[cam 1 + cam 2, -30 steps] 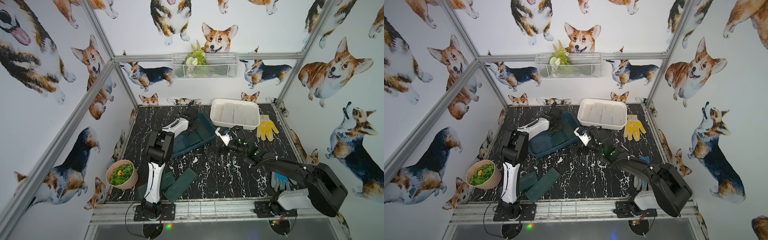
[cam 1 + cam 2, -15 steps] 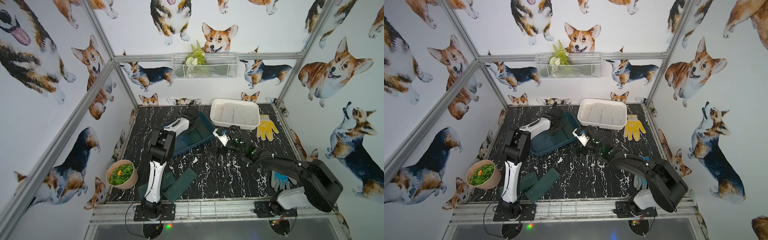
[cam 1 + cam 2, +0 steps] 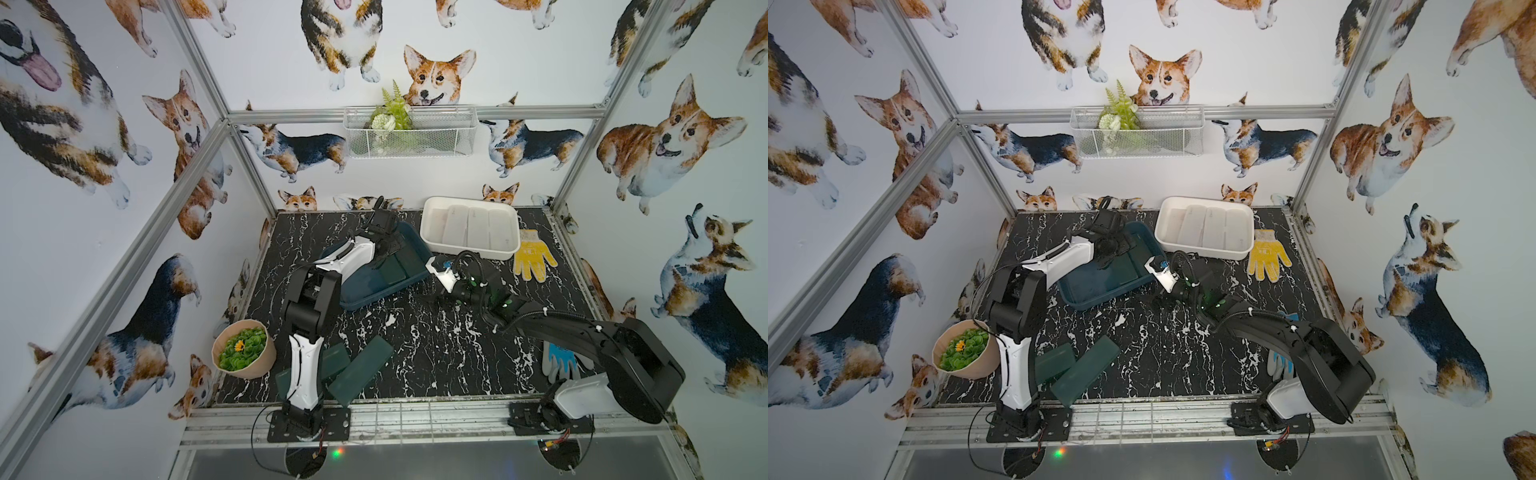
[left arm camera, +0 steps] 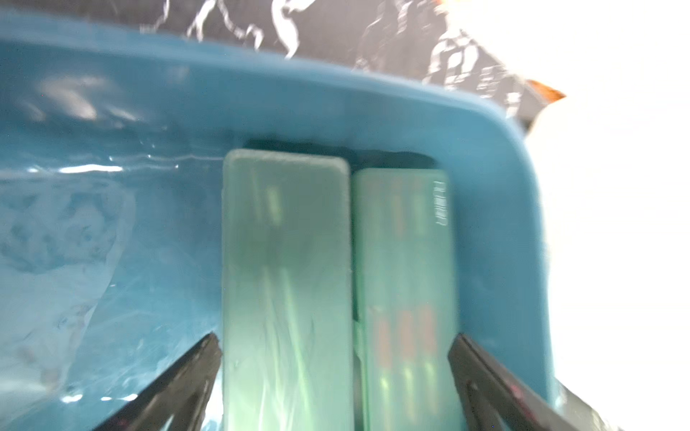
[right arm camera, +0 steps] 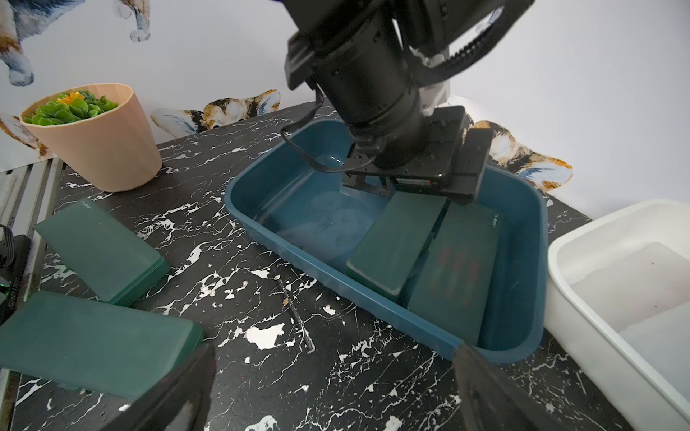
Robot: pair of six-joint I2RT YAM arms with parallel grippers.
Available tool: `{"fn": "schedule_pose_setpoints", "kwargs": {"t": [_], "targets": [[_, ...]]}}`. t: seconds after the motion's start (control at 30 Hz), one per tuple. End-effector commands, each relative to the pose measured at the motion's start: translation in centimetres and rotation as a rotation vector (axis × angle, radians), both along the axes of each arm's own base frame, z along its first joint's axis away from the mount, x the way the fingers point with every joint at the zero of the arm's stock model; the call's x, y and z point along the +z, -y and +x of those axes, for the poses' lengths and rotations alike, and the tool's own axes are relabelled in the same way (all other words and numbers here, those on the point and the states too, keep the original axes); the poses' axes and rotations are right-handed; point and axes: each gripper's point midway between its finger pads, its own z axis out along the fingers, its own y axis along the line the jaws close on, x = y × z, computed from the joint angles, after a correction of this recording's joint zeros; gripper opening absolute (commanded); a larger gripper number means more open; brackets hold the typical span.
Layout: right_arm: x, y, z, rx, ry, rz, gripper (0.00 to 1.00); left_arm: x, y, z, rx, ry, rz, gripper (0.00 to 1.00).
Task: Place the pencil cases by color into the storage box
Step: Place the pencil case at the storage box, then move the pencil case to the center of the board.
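Since the left gripper [image 4: 336,336] stands wide open and empty over two green cases [image 4: 287,242] in the blue tub [image 4: 496,224], lift it straight up, nudging neither.

two pencil cases [image 5: 395,242] in left box [image 3: 365,291], three cases [image 3: 469,226] in right box [image 3: 469,252], loose cases [image 3: 361,370] in front

I see my black marbled table [image 3: 415,340] carrying a blue box [image 3: 361,303] centre; white box [image 3: 465,248], yellow glove [image 3: 532,259] upper right; plant pot [image 3: 257,368], two green pencil cases [image 3: 361,370] lower left; blue-grey glove [image 3: 559,361] lower right.
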Motion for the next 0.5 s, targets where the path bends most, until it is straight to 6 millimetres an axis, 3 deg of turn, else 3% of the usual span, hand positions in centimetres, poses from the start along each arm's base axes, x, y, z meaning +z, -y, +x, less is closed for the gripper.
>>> {"fn": "schedule_pose_setpoints", "kwargs": {"t": [0.0, 0.23, 0.47], "targets": [[1.4, 0.1, 0.1, -0.007, 0.031, 0.027, 1.00, 1.8, 0.3, -1.3, -0.118, 0.054, 0.013, 0.98], [2.0, -0.4, 1.6, -0.072, -0.035, 0.052, 1.00, 4.7, -2.3, -8.0, -0.285, 0.201, 0.086, 0.97], [1.6, -0.4, 3.6, -0.175, -0.104, 0.061, 1.00, 5.1, -5.6, -15.7, -0.341, 0.289, 0.223, 0.97]]}}
